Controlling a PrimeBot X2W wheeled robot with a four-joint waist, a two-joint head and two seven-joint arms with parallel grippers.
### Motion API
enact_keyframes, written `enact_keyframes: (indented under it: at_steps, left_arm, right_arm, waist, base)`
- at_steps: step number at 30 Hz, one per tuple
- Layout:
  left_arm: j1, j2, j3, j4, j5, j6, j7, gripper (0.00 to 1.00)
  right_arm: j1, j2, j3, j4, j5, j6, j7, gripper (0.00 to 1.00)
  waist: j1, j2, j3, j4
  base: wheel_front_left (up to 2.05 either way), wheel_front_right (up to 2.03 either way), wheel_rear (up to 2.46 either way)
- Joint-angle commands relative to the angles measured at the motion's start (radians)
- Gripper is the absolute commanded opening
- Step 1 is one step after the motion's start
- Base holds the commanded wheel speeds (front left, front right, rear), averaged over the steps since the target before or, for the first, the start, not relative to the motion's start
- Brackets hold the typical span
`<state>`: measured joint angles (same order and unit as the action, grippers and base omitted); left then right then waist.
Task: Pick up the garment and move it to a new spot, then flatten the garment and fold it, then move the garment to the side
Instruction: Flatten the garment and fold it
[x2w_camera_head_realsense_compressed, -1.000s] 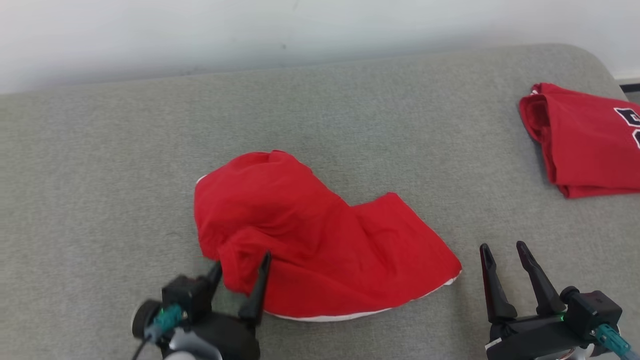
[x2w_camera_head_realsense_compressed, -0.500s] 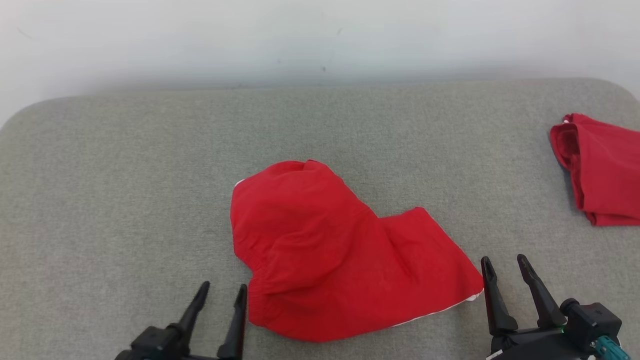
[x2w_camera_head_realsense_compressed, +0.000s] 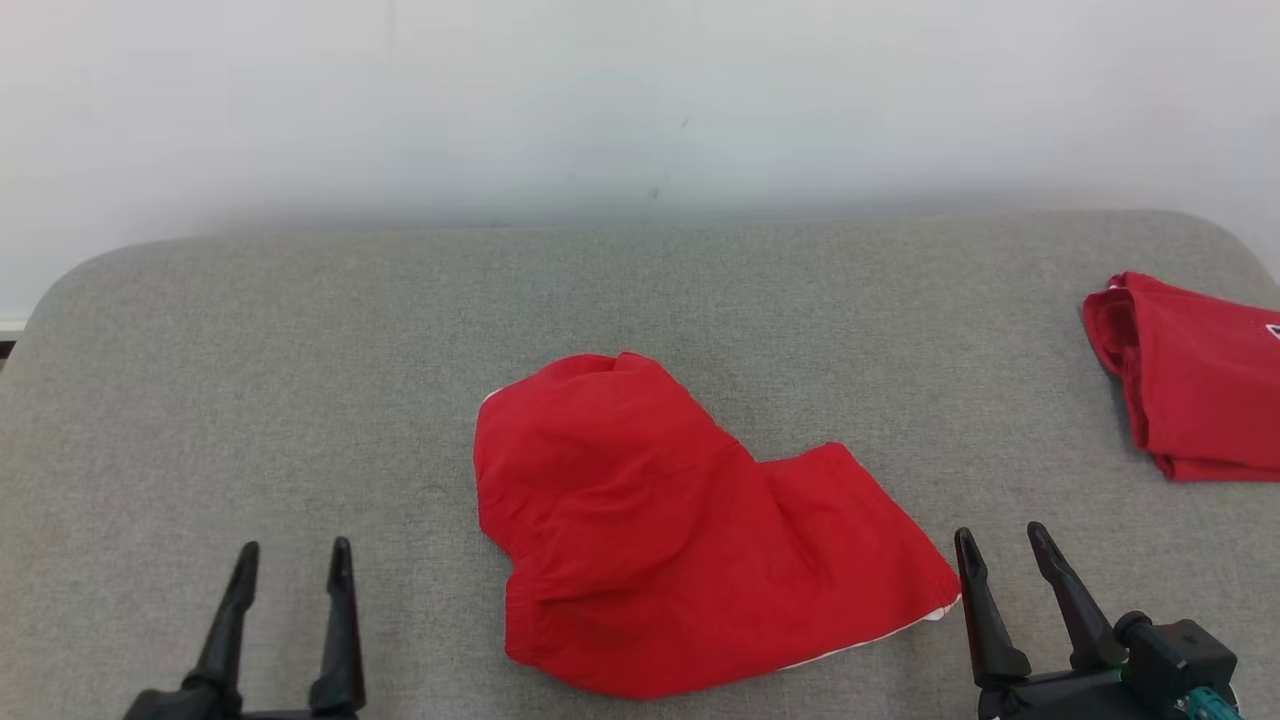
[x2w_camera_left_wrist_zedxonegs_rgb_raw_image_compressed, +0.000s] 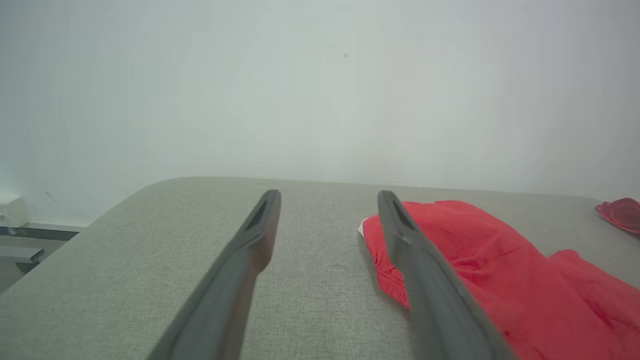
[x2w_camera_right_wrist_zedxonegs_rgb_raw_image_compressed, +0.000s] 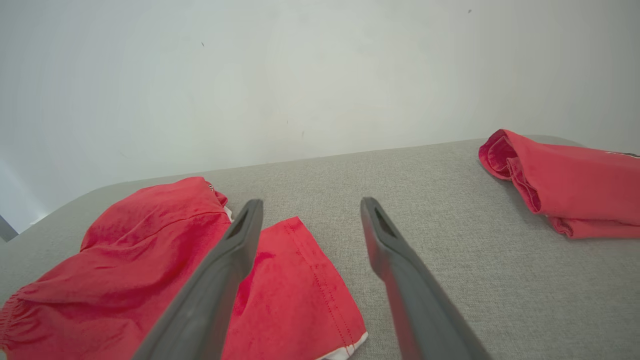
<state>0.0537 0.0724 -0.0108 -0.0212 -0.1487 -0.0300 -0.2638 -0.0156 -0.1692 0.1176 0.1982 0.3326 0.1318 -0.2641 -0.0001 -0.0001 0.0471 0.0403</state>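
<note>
Head view: The garment (x2w_camera_head_realsense_compressed: 680, 540), red with a thin white trim, was found lying crumpled and unfolded near the middle of the grey padded surface (x2w_camera_head_realsense_compressed: 300, 330), toward its near edge. The left gripper (x2w_camera_head_realsense_compressed: 295, 546) was recorded at the lower left, well apart from the garment, its fingers spread with nothing between them. The right gripper (x2w_camera_head_realsense_compressed: 999, 532) was recorded at the lower right, just beside the garment's right corner, fingers likewise spread and empty. A second red garment (x2w_camera_head_realsense_compressed: 1190, 390), folded, was noted at the right edge of the surface.

Left wrist view: Bare surface was seen between the spread fingers; the garment was seen beyond and to the right of them.

Right wrist view: The garment was seen at the left, lying partly behind one finger. Its trimmed corner and bare surface were seen between the fingers, and the folded garment at the upper right.
</note>
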Motion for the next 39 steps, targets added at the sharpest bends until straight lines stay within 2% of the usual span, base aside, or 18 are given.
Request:
enact_keyframes:
  at_steps: [1,8,18,26,36,37,38,39]
  left_arm:
    - [0.015,-0.003,0.018,-0.01,0.016,-0.002,0.0,1.0]
    - [0.052,-0.015,0.098,0.005,0.022,-0.017,0.0,1.0]
    - [0.044,-0.022,0.091,0.015,0.03,-0.023,0.0,1.0]
    - [-0.002,-0.022,0.04,0.023,0.014,-0.029,0.0,1.0]
    - [-0.027,-0.022,-0.029,0.034,-0.003,-0.014,0.0,1.0]
    - [-0.028,-0.022,-0.035,0.033,-0.006,-0.009,0.0,1.0]
    - [-0.028,-0.022,-0.039,0.031,-0.009,-0.004,0.0,1.0]
    - [-0.03,-0.022,-0.041,0.033,-0.012,-0.004,0.0,1.0]
  right_arm:
    - [0.015,-0.002,-0.001,-0.005,-0.003,-0.003,0.0,1.0]
    - [0.047,-0.014,-0.01,-0.004,-0.004,-0.003,0.0,1.0]
    - [0.026,-0.048,0.004,0.04,-0.008,-0.003,0.0,1.0]
    - [-0.093,-0.11,0.074,0.226,0.008,-0.003,0.0,1.0]
    - [-0.204,-0.125,0.152,0.472,0.061,-0.003,0.0,1.0]
    - [-0.21,-0.122,0.158,0.489,0.071,-0.003,0.0,0.81]
    - [-0.215,-0.121,0.163,0.5,0.079,-0.003,0.0,0.38]
    - [-0.222,-0.122,0.167,0.507,0.084,-0.003,0.0,0.0]
  waist:
    - [0.0001,0.0001,-0.008,-0.005]
    - [0.0001,0.0001,-0.021,-0.013]
    - [0.0001,0.0001,-0.014,-0.013]
    - [0.0001,0.0001,0.018,0.039]
    - [0.0001,0.0001,0.061,0.113]
    - [0.0001,0.0001,0.064,0.116]
    - [0.0001,0.0001,0.065,0.118]
    - [0.0001,0.0001,0.067,0.117]
  base:
    - [0.0,0.0,0.0]
    - [0.0,0.0,0.0]
    - [0.0,0.0,0.0]
    - [0.0,0.0,0.0]
    - [0.0,0.0,0.0]
    - [0.0,0.0,0.0]
    - [0.0,0.0,0.0]
    - [0.0,0.0,0.0]
